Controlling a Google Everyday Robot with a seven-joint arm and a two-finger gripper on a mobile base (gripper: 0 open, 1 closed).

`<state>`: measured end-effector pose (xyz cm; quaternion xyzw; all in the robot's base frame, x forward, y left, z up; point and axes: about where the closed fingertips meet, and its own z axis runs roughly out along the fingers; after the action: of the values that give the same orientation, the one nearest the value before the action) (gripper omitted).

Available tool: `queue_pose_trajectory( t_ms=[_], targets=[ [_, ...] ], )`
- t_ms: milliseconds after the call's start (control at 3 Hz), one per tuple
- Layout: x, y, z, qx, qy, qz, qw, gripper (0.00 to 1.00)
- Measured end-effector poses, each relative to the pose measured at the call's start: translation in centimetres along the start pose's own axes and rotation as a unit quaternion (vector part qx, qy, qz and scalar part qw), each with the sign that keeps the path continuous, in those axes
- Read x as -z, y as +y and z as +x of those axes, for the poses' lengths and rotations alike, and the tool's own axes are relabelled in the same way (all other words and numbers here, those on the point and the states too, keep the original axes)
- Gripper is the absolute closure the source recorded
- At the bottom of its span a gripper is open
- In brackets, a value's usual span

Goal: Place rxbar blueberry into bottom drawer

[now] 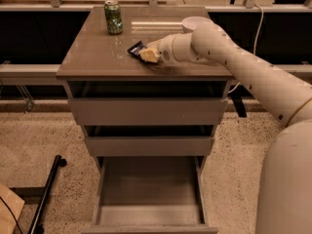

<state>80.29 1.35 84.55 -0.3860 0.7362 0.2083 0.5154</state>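
Gripper: the gripper (149, 55) sits low over the table top (92, 52), around the middle of it and somewhat nearer the front edge than the back. The white arm (234, 57) reaches in across the right edge.
Grip state: cannot tell. The gripper's tip meets the bar, but whether it is clamped on it or only resting against it does not show.
Rxbar blueberry: the rxbar blueberry (136, 48) is on the table top just left of the gripper's tip. Its dark blue corner pokes out toward the back-left corner, and it looks slightly tilted rather than lying flat.
Bottom drawer: the bottom drawer (148, 189) is pulled well out below the front edge, with its grey floor bare. No bar is in it yet.
Upper drawers: the two shallower drawers (148, 112) stand only a little way out, so they do not cover the bottom one.
Green can: the green can (113, 17) is upright near the back-left corner, well apart from the bar and the gripper.
Step in hand: the pick, by my reading — the bar is being taken at the table top, and carrying has not begun.
Next move: it calls for a sure hold on the thin wrapper first. Then lift clear of the surface, travel out past the front edge, and come down in front of the upper drawer fronts to release low inside the open drawer.
Risk: a flat, slick bar may slip or pivot if it is held only by one end.
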Motion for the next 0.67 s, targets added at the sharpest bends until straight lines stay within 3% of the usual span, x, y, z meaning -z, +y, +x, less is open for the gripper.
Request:
queue_pose_trajectory(
  t_ms=[333, 667],
  targets=[
    [0.6, 0.4, -0.9, 0.011, -0.006, 0.000, 0.9999, 1.00],
    [2.2, 0.7, -1.8, 0.018, -0.018, -0.001, 0.9997, 1.00]
  ],
)
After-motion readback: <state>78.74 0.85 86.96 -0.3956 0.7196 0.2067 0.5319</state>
